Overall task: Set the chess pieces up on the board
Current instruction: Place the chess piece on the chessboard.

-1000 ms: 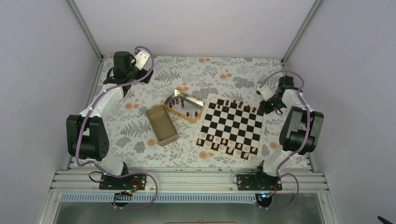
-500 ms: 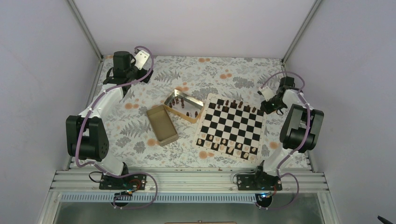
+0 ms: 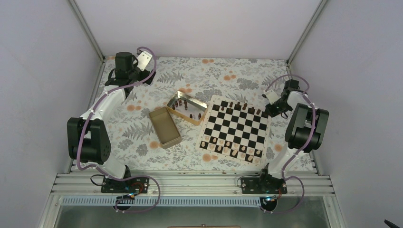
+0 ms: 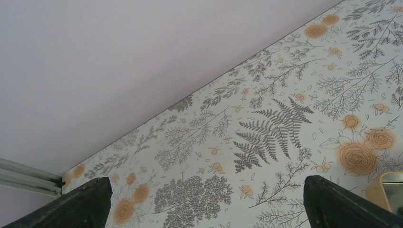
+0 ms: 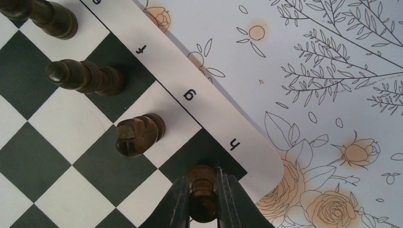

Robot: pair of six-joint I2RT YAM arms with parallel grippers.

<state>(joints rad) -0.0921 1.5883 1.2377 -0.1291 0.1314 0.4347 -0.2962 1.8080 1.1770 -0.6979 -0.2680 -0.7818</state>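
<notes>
Clamping a dark brown chess piece (image 5: 203,190) between its two fingers (image 5: 177,204), the right gripper (image 5: 203,202) hangs over the far right corner of the board (image 5: 211,119). The held piece sits right at the jaw tips, above the dark corner square beside the letter h; whether its base touches that square cannot be told. The board's rounded corner lies just to the right of the jaws. Ahead of them and a little to the left, a knight (image 5: 139,135) stands on the neighbouring white square. Farther ahead on the left are a taller dark piece (image 5: 85,78) on a dark square and another dark piece (image 5: 50,18) beyond it.

The left gripper (image 4: 209,206) is well apart from the board, near the far left corner of the floral tablecloth (image 4: 271,133). Its jaws stand wide apart, with only cloth showing between them. Past its right fingertip (image 4: 347,204) the rim of a golden tin (image 3: 187,108) just shows; that tin holds more dark pieces (image 3: 179,103). A second golden tin (image 3: 165,127) lies beside it. Pale pieces (image 3: 230,148) fill the board's near rows.
</notes>
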